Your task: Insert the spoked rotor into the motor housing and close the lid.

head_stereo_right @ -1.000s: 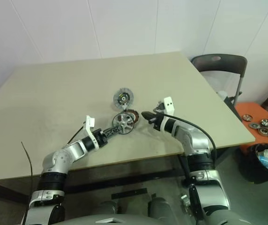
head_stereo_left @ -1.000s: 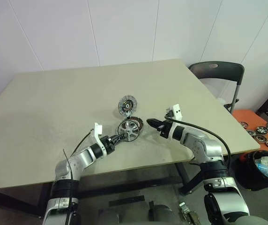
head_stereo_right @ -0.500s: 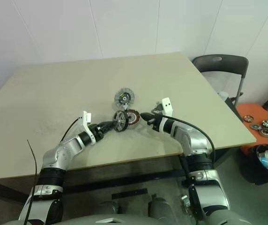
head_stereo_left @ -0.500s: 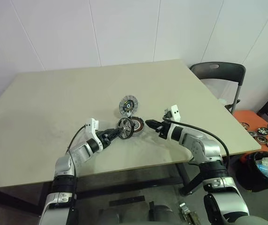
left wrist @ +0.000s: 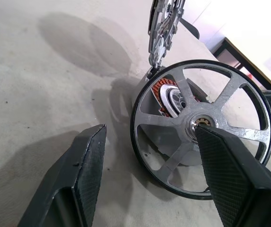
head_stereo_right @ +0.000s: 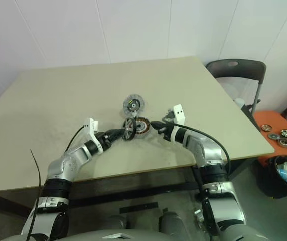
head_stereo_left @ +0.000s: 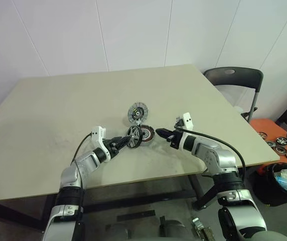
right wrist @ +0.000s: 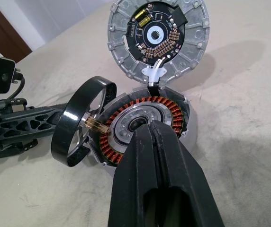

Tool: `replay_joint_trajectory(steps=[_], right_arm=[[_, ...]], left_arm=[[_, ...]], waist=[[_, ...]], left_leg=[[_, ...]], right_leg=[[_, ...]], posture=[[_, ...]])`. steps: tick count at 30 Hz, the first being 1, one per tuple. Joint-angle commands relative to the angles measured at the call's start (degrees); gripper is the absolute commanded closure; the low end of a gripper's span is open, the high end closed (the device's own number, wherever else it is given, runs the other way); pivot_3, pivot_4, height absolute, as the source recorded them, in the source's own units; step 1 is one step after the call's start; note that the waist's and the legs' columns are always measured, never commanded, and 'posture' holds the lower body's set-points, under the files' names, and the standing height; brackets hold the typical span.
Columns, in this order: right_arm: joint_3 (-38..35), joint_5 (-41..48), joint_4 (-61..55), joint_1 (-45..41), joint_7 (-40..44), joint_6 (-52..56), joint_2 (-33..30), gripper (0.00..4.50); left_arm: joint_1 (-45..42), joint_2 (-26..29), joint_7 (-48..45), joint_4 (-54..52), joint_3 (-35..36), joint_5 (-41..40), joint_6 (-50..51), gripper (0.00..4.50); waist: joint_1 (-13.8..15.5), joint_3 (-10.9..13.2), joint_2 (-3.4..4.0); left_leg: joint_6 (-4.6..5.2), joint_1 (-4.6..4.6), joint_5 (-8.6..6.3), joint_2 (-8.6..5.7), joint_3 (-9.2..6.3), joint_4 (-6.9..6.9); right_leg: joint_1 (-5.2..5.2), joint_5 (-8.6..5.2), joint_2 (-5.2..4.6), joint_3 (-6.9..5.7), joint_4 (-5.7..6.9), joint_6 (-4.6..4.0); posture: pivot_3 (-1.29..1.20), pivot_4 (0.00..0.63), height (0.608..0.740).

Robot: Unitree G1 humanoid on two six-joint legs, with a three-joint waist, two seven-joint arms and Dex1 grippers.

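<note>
Tilted upright now, spoked rotor leans against motor housing, left claw level.

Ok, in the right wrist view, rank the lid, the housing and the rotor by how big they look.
1. Lid and housing look about equally wide; I can't rank them.
2. Rotor looks smallest, but it stands nearly edge-on, so that is unsure.

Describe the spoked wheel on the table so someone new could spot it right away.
On the beige table, near its middle front, sits a round silver housing with coppery windings. Tilted on edge against it stands the dark-rimmed silver spoked wheel. Unlike the ribbed grey lid behind, it is see-through between spokes.
</note>
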Motion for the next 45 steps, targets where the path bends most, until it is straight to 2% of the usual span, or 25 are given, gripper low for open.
replay_joint_trajectory(steps=[1, 2, 4, 10, 13, 16, 30, 31, 32, 45], right_arm=[[-0.5, 0.4, -1.1, -1.6, 0.0, -1.3, 0.4, 4.50], [-0.6, 0.5, -1.0, -1.7, 0.0, -1.3, 0.4, 4.50], [-0.6, 0.5, -0.9, -1.8, 0.0, -1.3, 0.4, 4.50], [-0.7, 0.5, -0.7, -2.1, 0.1, -1.5, 0.4, 4.50], [-0.6, 0.4, -0.5, -2.1, 0.1, -1.8, 0.5, 4.50], [-0.6, 0.3, -0.1, -2.3, 0.0, -2.1, 0.6, 4.50], [-0.3, 0.1, 0.2, -2.4, -0.1, -2.5, 0.8, 4.50], [-0.3, 0.1, 0.3, -2.5, 0.0, -2.5, 0.9, 4.50], [-0.2, 0.1, 0.3, -2.5, 0.0, -2.5, 1.0, 4.50], [0.3, -0.1, 1.2, -3.0, 0.4, -2.8, 1.2, 4.50]], left_arm=[[0.6, -0.5, -0.4, 0.6, -1.3, 0.4, 2.0, 1.71], [0.7, -0.5, -0.9, 0.3, -1.4, 0.0, 2.7, 1.87], [1.0, -0.3, -1.9, -1.0, -2.0, -0.6, 4.0, 2.47], [1.9, -0.5, -5.4, -8.1, -2.8, -3.6, 7.6, 2.47], [2.1, -0.5, -5.8, -11.0, -2.8, -4.9, 9.2, 2.98], [1.6, -0.4, -4.9, -10.4, -2.5, -4.5, 9.5, 3.97], [1.5, -0.7, -3.9, -9.4, -1.8, -4.8, 8.9, 3.97], [1.5, -0.9, -3.8, -10.0, -1.3, -5.5, 9.1, 4.26], [1.5, -1.0, -3.9, -10.6, -1.0, -6.1, 9.4, 4.36], [1.4, -0.7, -3.1, -12.7, -0.2, -8.3, 11.1, 4.38]], waist=[[0.0, 0.0, 0.00], [0.0, 0.0, 0.00], [0.0, 0.0, 0.00], [0.0, 0.0, 0.01], [-0.1, 0.0, 0.00], [-0.3, 0.0, -0.01], [-0.3, 0.0, 0.01], [-0.3, 0.0, 0.01], [-0.3, 0.0, 0.01], [-0.3, 0.1, 0.01]], left_leg=[[0.00, 0.00, 0.00, 0.00, 0.00, 0.00], [0.00, 0.00, 0.00, 0.00, 0.00, 0.00], [0.00, -0.01, 0.00, 0.00, 0.00, 0.00], [0.00, -0.05, 0.00, 0.00, -0.01, -0.02], [0.00, -0.11, 0.00, 0.00, -0.01, -0.04], [0.01, -0.12, 0.00, 0.01, 0.00, -0.08], [0.00, -0.12, 0.00, 0.03, 0.02, -0.07], [0.00, -0.12, 0.00, 0.03, 0.02, -0.07], [0.00, -0.12, 0.00, 0.03, 0.02, -0.07], [0.00, -0.16, 0.00, 0.03, 0.03, -0.11]], right_leg=[[0.00, 0.00, 0.00, 0.00, 0.00, 0.00], [0.00, 0.00, 0.00, 0.00, 0.00, 0.00], [0.00, 0.00, -0.01, 0.00, 0.00, 0.01], [-0.04, 0.00, -0.01, 0.00, -0.03, 0.00], [-0.11, 0.01, -0.02, 0.00, -0.05, 0.00], [-0.16, 0.03, 0.00, 0.00, -0.05, -0.02], [-0.17, 0.01, 0.03, 0.01, -0.04, 0.00], [-0.17, 0.01, 0.03, 0.01, -0.04, 0.00], [-0.17, 0.01, 0.03, 0.01, -0.04, 0.00], [-0.24, 0.03, 0.03, 0.01, -0.05, -0.03]], posture=[[0.00, 0.000, 0.740], [0.00, 0.000, 0.740], [0.00, 0.000, 0.740], [0.00, 0.000, 0.740], [0.00, 0.000, 0.740], [0.00, 0.000, 0.740], [0.00, 0.000, 0.740], [0.00, 0.000, 0.740], [0.00, 0.000, 0.740], [0.00, 0.000, 0.740]])
